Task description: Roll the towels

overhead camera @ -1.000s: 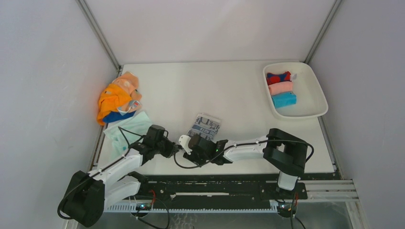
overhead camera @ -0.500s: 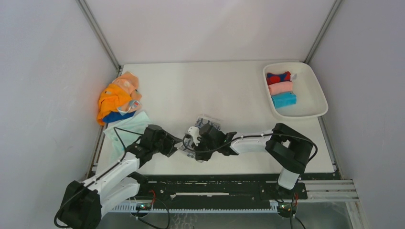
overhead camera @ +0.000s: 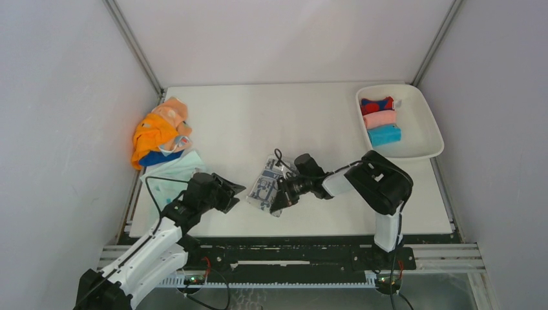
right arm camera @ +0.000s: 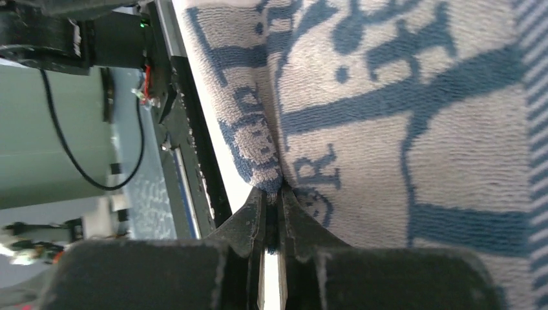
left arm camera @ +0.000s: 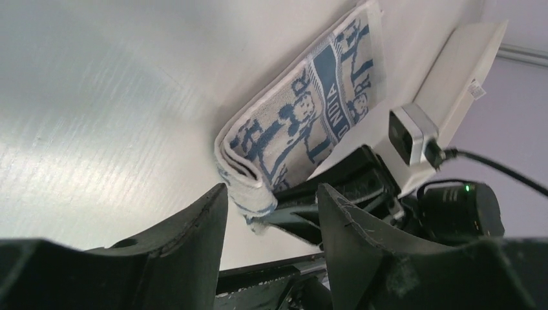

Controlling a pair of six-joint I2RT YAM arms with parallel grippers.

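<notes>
Table (overhead camera: 310, 123) | printed towel (overhead camera: 265, 184) near front edge | right end effector (right arm camera: 274, 192) pinches fold, seemingly

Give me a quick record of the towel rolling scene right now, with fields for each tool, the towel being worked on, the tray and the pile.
Right tool: shut, pinching a fold of the printed towel
Left tool: open, beside that towel, holding nothing
Tray: three rolled towels inside
Left edge: heap of loose towels, mint towel nearer the arms
</notes>
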